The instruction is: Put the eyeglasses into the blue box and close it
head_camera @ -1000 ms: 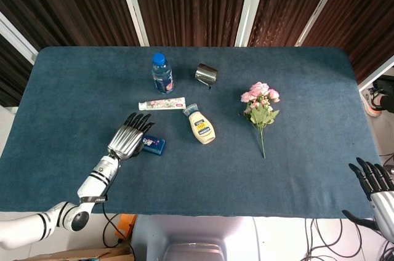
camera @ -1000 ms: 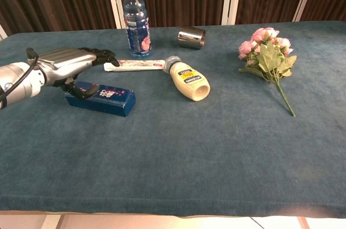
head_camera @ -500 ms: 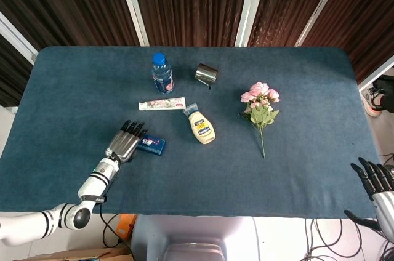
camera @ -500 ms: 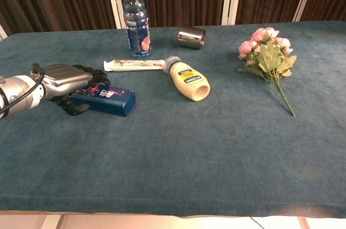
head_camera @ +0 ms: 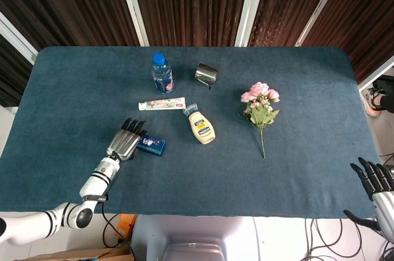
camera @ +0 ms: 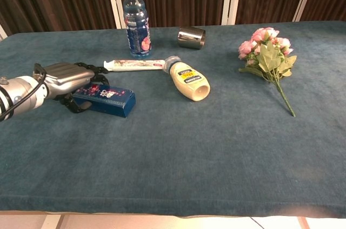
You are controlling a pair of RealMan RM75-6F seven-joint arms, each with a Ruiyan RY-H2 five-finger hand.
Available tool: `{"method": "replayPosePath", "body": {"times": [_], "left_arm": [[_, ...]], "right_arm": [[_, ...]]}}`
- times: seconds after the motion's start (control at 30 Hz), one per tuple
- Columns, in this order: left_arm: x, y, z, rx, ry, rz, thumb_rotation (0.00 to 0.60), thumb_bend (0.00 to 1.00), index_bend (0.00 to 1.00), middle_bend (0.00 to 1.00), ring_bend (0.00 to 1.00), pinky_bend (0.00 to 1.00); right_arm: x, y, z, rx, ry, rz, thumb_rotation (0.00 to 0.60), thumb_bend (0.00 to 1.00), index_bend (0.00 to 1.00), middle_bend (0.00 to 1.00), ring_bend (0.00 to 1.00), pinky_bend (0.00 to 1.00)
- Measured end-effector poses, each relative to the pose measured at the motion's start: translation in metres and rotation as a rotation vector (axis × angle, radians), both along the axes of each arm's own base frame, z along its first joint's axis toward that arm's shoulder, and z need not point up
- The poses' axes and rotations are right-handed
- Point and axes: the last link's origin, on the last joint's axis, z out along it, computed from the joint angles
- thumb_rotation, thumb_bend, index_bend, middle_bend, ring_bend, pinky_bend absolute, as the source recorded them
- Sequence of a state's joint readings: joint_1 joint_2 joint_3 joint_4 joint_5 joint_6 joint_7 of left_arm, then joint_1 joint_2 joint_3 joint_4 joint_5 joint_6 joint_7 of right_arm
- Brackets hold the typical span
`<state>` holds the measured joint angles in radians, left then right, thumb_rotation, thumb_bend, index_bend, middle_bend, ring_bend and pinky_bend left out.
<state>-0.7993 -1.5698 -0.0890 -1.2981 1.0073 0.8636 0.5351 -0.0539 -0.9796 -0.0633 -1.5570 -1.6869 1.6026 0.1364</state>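
Under the left hand [camera: 67,76], seemingly touching, lies the blue box [camera: 108,98].

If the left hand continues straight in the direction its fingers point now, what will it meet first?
The left hand points up and to the right in the head view, and its fingers already lie over the near end of the blue box. Beyond that, the toothpaste tube seems next, though depth is unclear.

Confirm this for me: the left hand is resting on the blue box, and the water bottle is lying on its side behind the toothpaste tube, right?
Not quite. The water bottle stands upright, as the chest view shows. The rest holds: the left hand rests on the blue box, and the bottle is behind the toothpaste tube.
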Motion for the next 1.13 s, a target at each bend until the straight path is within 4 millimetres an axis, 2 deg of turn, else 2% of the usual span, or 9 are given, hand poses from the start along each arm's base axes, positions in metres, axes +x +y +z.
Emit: {"method": "replayPosePath", "body": {"times": [0.03,0.3,0.43,0.6,0.8,0.93,1.03,1.13], "left_arm": [[0.001,-0.001,0.001,0.003,-0.005,-0.003,0.600,0.42,0.00,0.00,0.00,0.02],[0.004,-0.012,0.015,0.022,-0.033,-0.031,0.600,0.39,0.00,0.00,0.00,0.02],[0.005,-0.028,0.034,0.047,-0.067,-0.069,0.600,0.39,0.00,0.00,0.00,0.01],[-0.007,-0.061,0.068,0.099,-0.129,-0.125,0.600,0.39,0.00,0.00,0.00,0.00],[-0.037,-0.103,0.102,0.167,-0.208,-0.119,0.600,0.39,0.00,0.00,0.00,0.00],[-0.072,-0.137,0.135,0.305,-0.352,-0.118,0.600,0.40,0.00,0.00,0.00,0.00],[-0.092,-0.154,0.155,0.357,-0.437,-0.154,0.600,0.40,0.00,0.00,0.00,0.00],[-0.104,-0.163,0.162,0.365,-0.466,-0.160,0.600,0.40,0.00,0.00,0.00,0.00]], "right_arm": [[0.000,0.000,0.000,0.001,0.001,0.000,0.600,0.18,0.00,0.00,0.00,0.00],[0.000,0.000,-0.003,0.007,0.013,-0.001,0.600,0.18,0.00,0.00,0.00,0.00],[0.000,0.000,-0.002,0.004,0.014,-0.002,0.600,0.18,0.00,0.00,0.00,0.00],[0.000,-0.001,-0.002,0.000,0.015,-0.006,0.600,0.18,0.00,0.00,0.00,0.00],[-0.001,-0.003,-0.003,-0.013,0.018,-0.016,0.600,0.18,0.00,0.00,0.00,0.00],[0.000,-0.004,-0.007,-0.022,0.037,-0.018,0.600,0.18,0.00,0.00,0.00,0.00],[0.002,-0.005,-0.012,-0.009,0.044,-0.016,0.600,0.18,0.00,0.00,0.00,0.00],[0.003,-0.004,-0.015,0.003,0.049,-0.010,0.600,0.18,0.00,0.00,0.00,0.00]]}}
